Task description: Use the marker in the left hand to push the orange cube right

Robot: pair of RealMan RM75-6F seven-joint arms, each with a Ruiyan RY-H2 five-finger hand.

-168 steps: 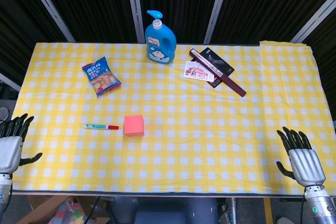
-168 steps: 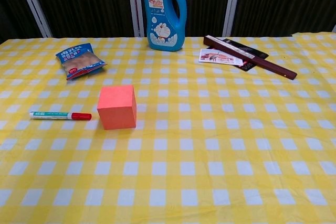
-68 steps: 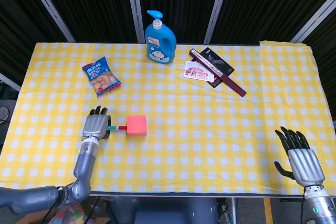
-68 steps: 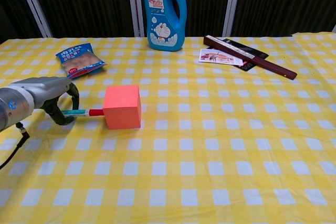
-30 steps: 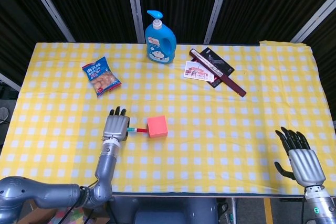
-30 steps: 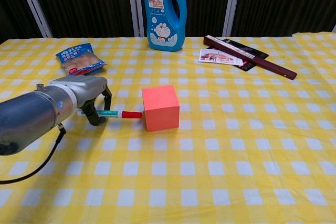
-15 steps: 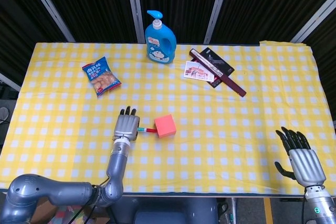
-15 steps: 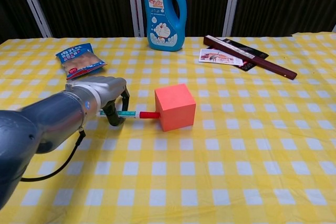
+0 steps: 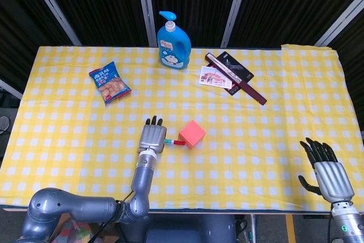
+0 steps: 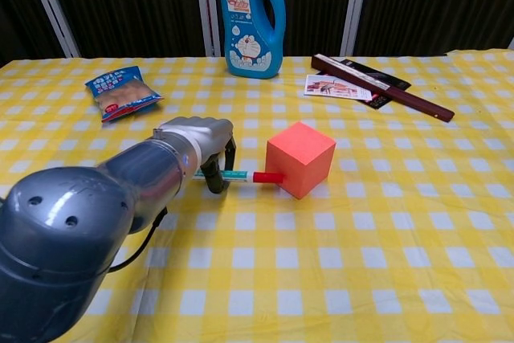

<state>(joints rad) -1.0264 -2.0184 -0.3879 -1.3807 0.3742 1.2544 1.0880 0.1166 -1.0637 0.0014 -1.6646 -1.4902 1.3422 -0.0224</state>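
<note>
The orange cube [image 9: 192, 134] [image 10: 300, 158] sits turned at an angle near the middle of the yellow checked table [image 9: 256, 140]. My left hand [image 9: 152, 138] [image 10: 203, 140] grips a marker [image 10: 239, 175] [image 9: 173, 141] with a green barrel and a red cap. The red cap touches the cube's left side. My right hand [image 9: 329, 177] rests open at the table's front right corner, far from the cube, and shows only in the head view.
A blue soap bottle [image 9: 173, 42] [image 10: 253, 18] stands at the back centre. A snack bag [image 9: 109, 83] [image 10: 122, 92] lies back left. A dark folded fan and cards [image 9: 234, 75] [image 10: 365, 84] lie back right of the cube.
My left hand with the marker has moved right, and the cube has slid right ahead of the cap and turned further. The right hand has stayed put.
</note>
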